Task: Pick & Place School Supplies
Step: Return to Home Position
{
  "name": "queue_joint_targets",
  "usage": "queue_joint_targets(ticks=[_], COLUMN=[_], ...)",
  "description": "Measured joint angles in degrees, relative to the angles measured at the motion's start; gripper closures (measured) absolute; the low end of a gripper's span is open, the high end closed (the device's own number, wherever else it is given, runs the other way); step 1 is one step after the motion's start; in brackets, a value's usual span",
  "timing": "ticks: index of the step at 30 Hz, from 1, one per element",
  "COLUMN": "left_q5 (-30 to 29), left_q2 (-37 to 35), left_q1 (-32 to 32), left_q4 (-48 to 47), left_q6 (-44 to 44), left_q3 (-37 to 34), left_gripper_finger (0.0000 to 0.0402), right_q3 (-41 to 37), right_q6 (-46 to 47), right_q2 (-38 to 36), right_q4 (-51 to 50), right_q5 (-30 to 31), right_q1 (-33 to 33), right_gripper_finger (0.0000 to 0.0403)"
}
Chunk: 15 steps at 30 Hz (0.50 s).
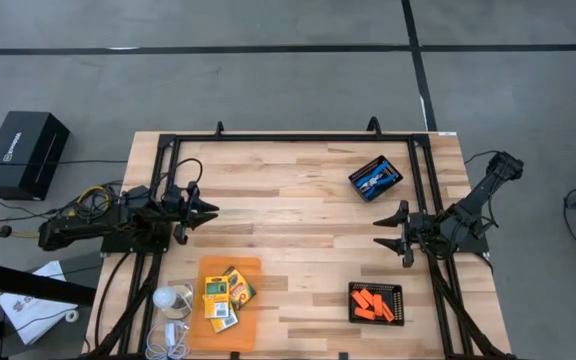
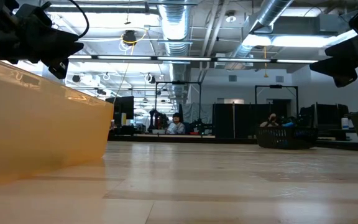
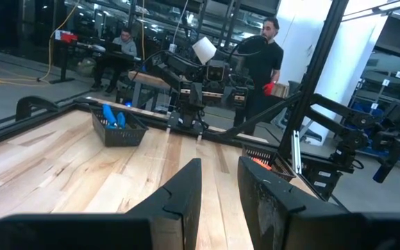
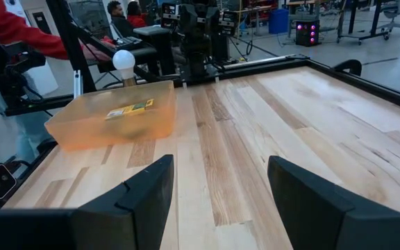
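Note:
Several yellow-and-green crayon boxes (image 1: 225, 295) (image 4: 130, 109) lie inside a translucent orange bin (image 1: 208, 266) (image 4: 96, 132) near the table's near-left corner. A blue-handled tool (image 1: 373, 179) (image 3: 114, 118) lies in a black tray toward the far right. Orange sticks (image 1: 371, 303) lie in a second black tray at the near right. My left gripper (image 1: 211, 213) (image 3: 219, 187) hovers open above the table's left side, beyond the bin. My right gripper (image 1: 380, 229) (image 4: 221, 187) hovers partly open at the right, between the two trays. Both grippers are empty.
A black metal frame (image 1: 298, 138) runs around the tabletop. A white round bulb (image 1: 171, 298) (image 4: 123, 60) stands left of the bin. Bare wood lies between the two grippers. People stand beyond the table: one in black (image 3: 266, 48), and a red sleeve (image 4: 5, 28).

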Motion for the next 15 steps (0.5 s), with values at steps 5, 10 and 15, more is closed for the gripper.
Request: queue_joint_targets(ticks=[5, 10, 15], left_q5=[0.0, 0.0, 0.0], left_q2=[0.0, 0.0, 0.0], left_q1=[0.0, 0.0, 0.0], left_q4=[0.12, 0.34, 0.37], left_q6=[0.0, 0.0, 0.0], left_q3=[0.0, 0.0, 0.0], left_gripper_finger=[0.0312, 0.0312, 0.0312], right_q3=[0.02, 0.04, 0.04], right_q6=[0.01, 0.01, 0.01], right_q2=[0.0, 0.0, 0.0], right_q4=[0.0, 0.0, 0.02], right_q5=[0.0, 0.0, 0.0], right_q1=[0.01, 0.01, -0.01], right_gripper_finger=[0.0178, 0.0178, 0.0178])
